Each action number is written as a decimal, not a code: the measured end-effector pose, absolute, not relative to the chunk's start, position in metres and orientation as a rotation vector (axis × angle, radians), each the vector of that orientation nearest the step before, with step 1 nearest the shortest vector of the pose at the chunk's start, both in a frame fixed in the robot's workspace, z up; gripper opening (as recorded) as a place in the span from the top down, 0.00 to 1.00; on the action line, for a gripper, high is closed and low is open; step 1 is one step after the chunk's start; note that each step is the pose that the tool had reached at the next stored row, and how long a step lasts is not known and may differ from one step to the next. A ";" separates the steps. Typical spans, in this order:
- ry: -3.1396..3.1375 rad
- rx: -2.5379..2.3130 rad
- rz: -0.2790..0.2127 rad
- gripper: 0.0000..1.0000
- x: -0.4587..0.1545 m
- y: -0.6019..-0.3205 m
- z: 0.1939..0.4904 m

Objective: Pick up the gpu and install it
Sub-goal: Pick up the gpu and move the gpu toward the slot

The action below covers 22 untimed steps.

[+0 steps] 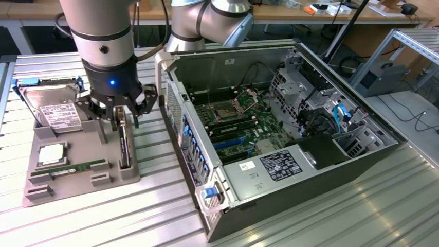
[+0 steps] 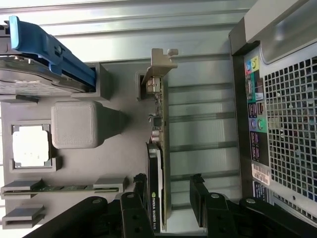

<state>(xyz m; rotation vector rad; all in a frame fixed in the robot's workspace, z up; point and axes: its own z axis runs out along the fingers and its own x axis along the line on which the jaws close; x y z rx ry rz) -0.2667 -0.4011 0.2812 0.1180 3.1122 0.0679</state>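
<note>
Your black gripper (image 1: 125, 121) (image 2: 168, 181) hangs spread astride the thin black-and-brown gpu card (image 1: 124, 146) (image 2: 159, 124), stood edgewise in the grey plastic tray (image 1: 75, 149) (image 2: 119, 74) for easy pinching

— Where's the gpu (image 2: 161, 134)?
— Straight below the gripper (image 2: 168, 181), between its fingers (image 2: 140, 186).
— Lying flat?
— No, it stands upright on one long edge.
— Is it clamped?
— No. One finger is just beside the black face. The other stands apart from the brownish board side.
— What does it look like?
— Thin, flat and rectangular, with white lettering on the black cover. Its silver bracket (image 2: 161, 62) is at the end beyond the fingertips.
</note>
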 end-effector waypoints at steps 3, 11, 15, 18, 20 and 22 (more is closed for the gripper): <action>3.112 0.118 0.068 0.52 -0.268 -0.401 0.279; 3.112 0.118 0.068 0.52 -0.269 -0.401 0.272; 3.112 0.118 0.068 0.52 -0.270 -0.401 0.268; 3.112 0.118 0.068 0.52 -0.270 -0.401 0.264; 3.112 0.118 0.068 0.52 -0.270 -0.401 0.262; 3.112 0.118 0.068 0.52 -0.270 -0.401 0.261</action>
